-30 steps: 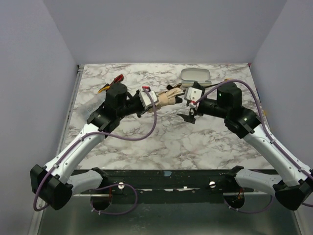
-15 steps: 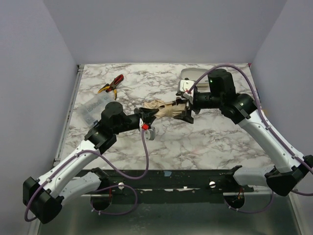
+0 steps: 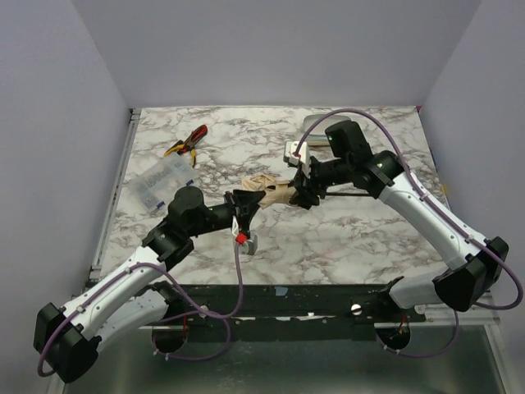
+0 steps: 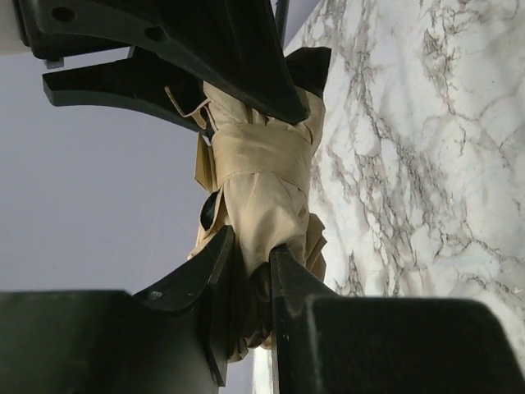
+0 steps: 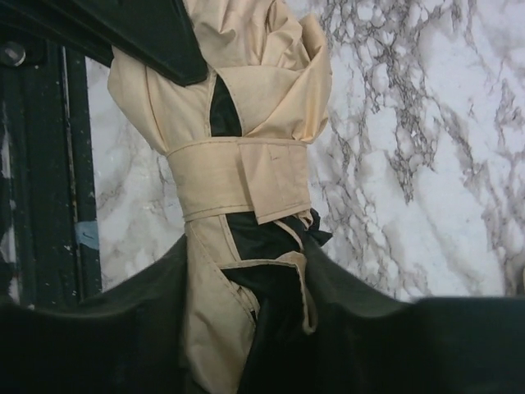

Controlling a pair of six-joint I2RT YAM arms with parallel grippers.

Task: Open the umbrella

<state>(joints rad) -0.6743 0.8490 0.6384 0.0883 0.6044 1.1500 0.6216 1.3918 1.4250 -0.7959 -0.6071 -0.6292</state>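
The umbrella (image 3: 271, 194) is folded, beige-tan with black showing in its folds, and its strap (image 5: 244, 176) is wrapped round it. It hangs above the marble table (image 3: 344, 238) between my two grippers. My left gripper (image 3: 245, 199) is shut on one end; in the left wrist view its fingers (image 4: 215, 264) pinch the bunched fabric (image 4: 262, 176). My right gripper (image 3: 304, 190) grips the other end, and its fingers (image 5: 156, 283) press the fabric (image 5: 238, 98) on both sides just below the strap. A thin black rod sticks out to the right past my right gripper.
Red-and-yellow pliers (image 3: 188, 141) lie at the back left. A clear plastic box (image 3: 162, 180) sits near them. A white case (image 3: 313, 124) at the back is partly behind the right arm. Grey walls enclose the table on three sides.
The left arm has brought the umbrella a little toward the front of the table. The right gripper, open and off the umbrella before, has closed on its end.
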